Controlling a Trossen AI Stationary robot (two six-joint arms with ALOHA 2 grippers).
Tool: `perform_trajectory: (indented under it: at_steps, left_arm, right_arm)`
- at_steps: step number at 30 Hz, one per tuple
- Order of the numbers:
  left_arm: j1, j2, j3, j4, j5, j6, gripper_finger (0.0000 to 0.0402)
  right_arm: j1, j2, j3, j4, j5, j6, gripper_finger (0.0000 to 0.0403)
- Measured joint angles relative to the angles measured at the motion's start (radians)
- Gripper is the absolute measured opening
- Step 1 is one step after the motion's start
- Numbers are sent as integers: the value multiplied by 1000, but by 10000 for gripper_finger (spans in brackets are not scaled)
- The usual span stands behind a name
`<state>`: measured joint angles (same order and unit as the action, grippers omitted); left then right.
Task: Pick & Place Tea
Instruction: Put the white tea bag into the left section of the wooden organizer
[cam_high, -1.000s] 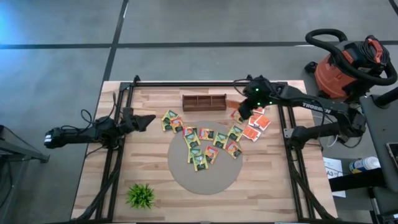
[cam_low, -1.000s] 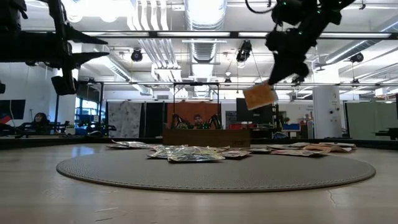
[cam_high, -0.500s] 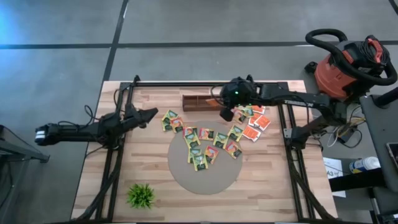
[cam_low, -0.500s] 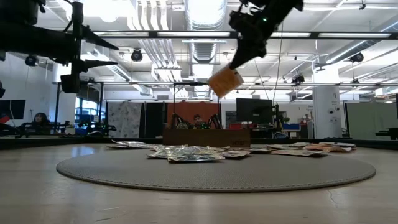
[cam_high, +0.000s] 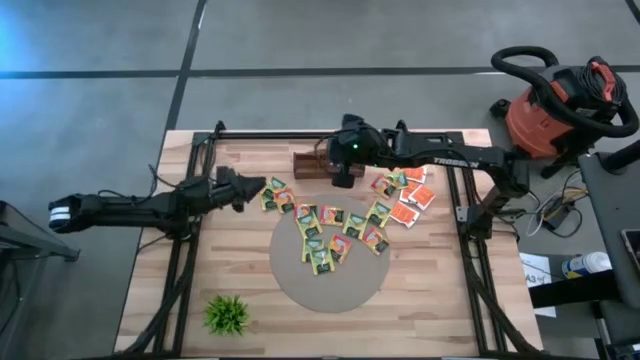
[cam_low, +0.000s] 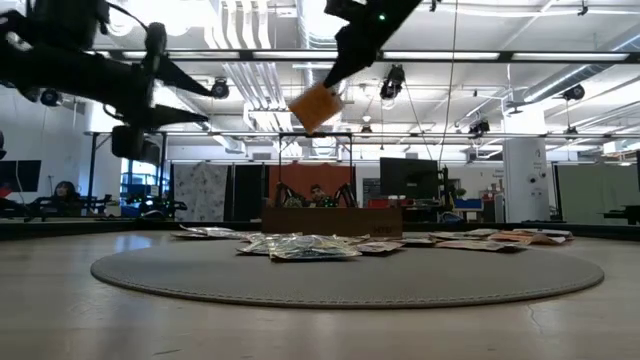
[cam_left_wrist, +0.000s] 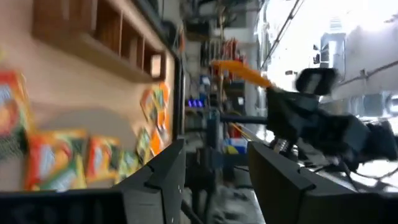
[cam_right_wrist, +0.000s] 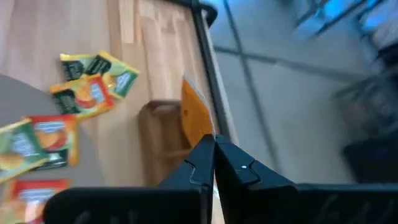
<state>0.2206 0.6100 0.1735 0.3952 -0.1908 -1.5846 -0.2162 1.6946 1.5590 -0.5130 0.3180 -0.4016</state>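
Orange tea sachet (cam_low: 315, 105) is pinched by one edge in the right gripper (cam_right_wrist: 214, 144), hanging high over the wooden compartment tray (cam_high: 318, 165) just below it. Risk: thin edge grip, so the sachet may swing or slip on descent, catch a divider and land outside a slot. Left gripper (cam_left_wrist: 214, 168) has fingers apart, empty, near the yellow-green sachets (cam_high: 276, 195) beside the round mat (cam_high: 330, 285); the two arms are close, collision possible.

Overhead camera looks straight down, low one skims level across the mat (cam_low: 350, 275), wrist cameras sit close; all share the wooden tray (cam_high: 315, 165).
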Motion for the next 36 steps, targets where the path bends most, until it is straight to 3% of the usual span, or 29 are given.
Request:
perform_trajectory:
  at_steps: [3, 7, 16, 24, 27, 36]
  left_arm:
    - [83, 47, -2, 183, 107, -33, 165]
    - [181, 116, 0, 316, 131, -94, 165]
    - [221, 307, 85, 363, 242, -130, 165]
    - [223, 514, 251, 399, 371, -60, 165]
    - [223, 569, 310, 400, 447, -56, 165]
    - [223, 662, 429, 398, 467, -43, 165]
  right_arm:
    - [22, 23, 33, 36, 32, -110, 8]
    - [55, 42, 51, 94, 98, -258, 8]
    - [89, 42, 51, 151, 149, -468, 8]
    - [128, 42, 49, 150, 157, -546, 8]
    - [132, 42, 48, 146, 209, -553, 8]
    - [162, 42, 48, 112, 257, -571, 8]
